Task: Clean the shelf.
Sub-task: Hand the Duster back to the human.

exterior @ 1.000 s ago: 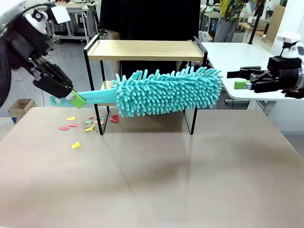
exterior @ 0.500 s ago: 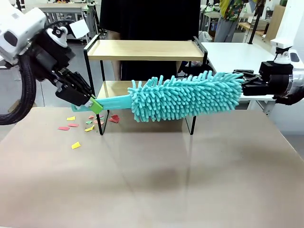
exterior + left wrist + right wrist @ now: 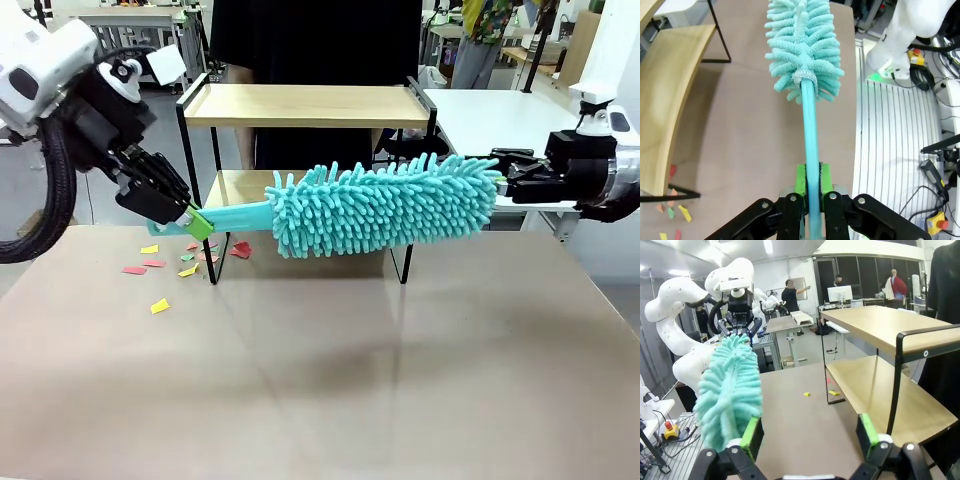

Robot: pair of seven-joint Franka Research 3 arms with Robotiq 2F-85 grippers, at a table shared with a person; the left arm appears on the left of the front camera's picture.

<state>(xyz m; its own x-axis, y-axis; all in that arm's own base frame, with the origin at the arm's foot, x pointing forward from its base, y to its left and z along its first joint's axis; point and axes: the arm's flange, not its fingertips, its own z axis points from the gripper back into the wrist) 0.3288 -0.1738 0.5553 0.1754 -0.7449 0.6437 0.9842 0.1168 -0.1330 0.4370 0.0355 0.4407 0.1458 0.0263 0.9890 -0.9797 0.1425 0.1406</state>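
We see the left gripper [image 3: 192, 220] clamped on the thin teal handle of a fluffy teal duster [image 3: 385, 204], its green pads [image 3: 801, 179] pinching the shaft from both sides in the left wrist view. The duster lies almost level in front of the shelf [image 3: 305, 105], which stands at the far side of the brown table [image 3: 320, 380] with its two wooden boards bare, the mop head crossing the front of the lower board. Half a second ago the head reached farther right and covered the front of the right gripper; now it has drawn back a little leftward and sits slightly lower, its tip just short of that gripper. A full second ago the left arm was slightly higher and farther left, and the head was well clear of the right arm. The right gripper [image 3: 510, 181] hangs beyond the shelf's right end with its jaws spread wide and nothing between them — in its own view the duster's tip lies beside the left pad [image 3: 752, 436]. Small coloured paper scraps [image 3: 160, 305] lie on the table by the shelf's left legs, where they were before.
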